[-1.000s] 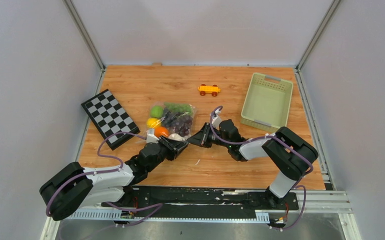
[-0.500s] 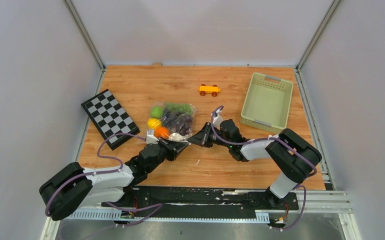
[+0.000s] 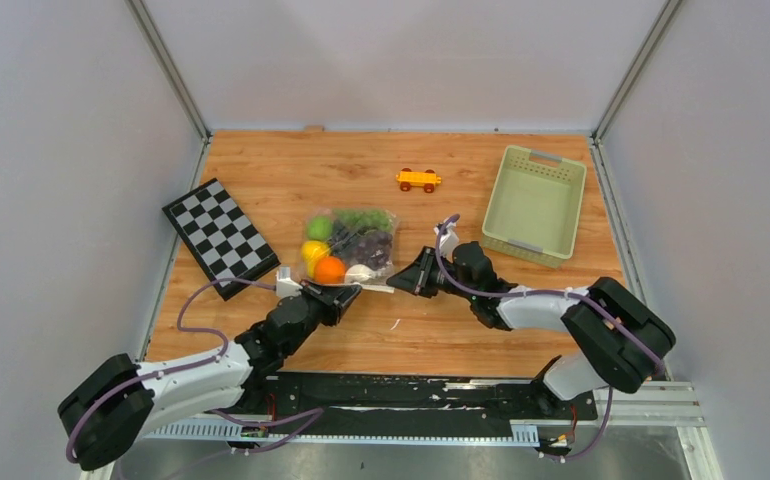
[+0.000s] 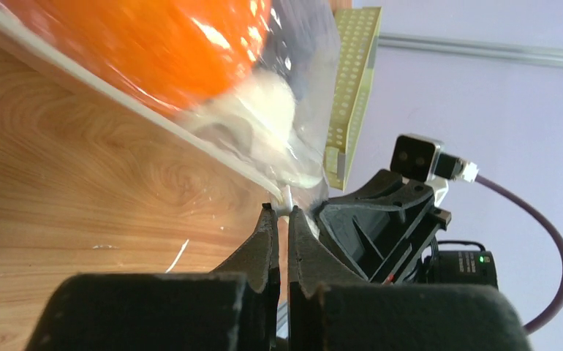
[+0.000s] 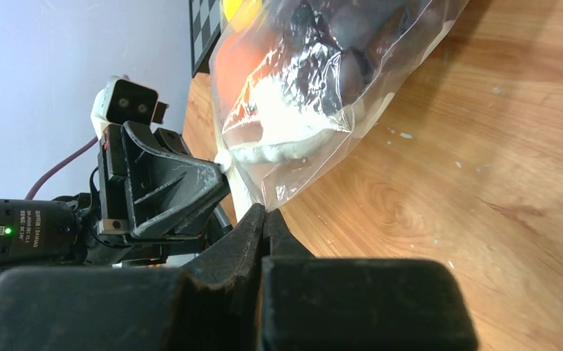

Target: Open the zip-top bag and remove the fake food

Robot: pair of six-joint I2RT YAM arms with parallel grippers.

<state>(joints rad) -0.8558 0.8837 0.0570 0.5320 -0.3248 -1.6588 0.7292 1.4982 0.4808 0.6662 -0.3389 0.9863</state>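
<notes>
zip-top bag (image 5: 304, 172): lies near the centre of the table (image 3: 461, 330), just beyond both grippers, with its zip strip (image 3: 373, 289) along the near edge; judged not yet opened
left gripper (image 3: 358, 291): fingers pressed together on the zip slider, part-way along the strip; judged to pull it left to open the bag
right gripper (image 3: 401, 285): fingers pinched on clear film at the bag's near-right corner, tips a short way right of the left gripper's; judged to hold the corner steady while the left gripper draws the slider away
fake food (image 3: 346, 245): all inside the bag; orange ball (image 3: 329, 269) and white mushroom (image 3: 359, 272) lie nearest the strip
far items: checkerboard (image 3: 221, 237) left, toy car (image 3: 418, 179) far centre, basket (image 3: 533, 205) far right, all apart from the work
change: against one second ago, the left arm has drawn back to the near left, the right gripper sits further right, the bag has shifted slightly right, and the strip now shows as a straight white line
</notes>
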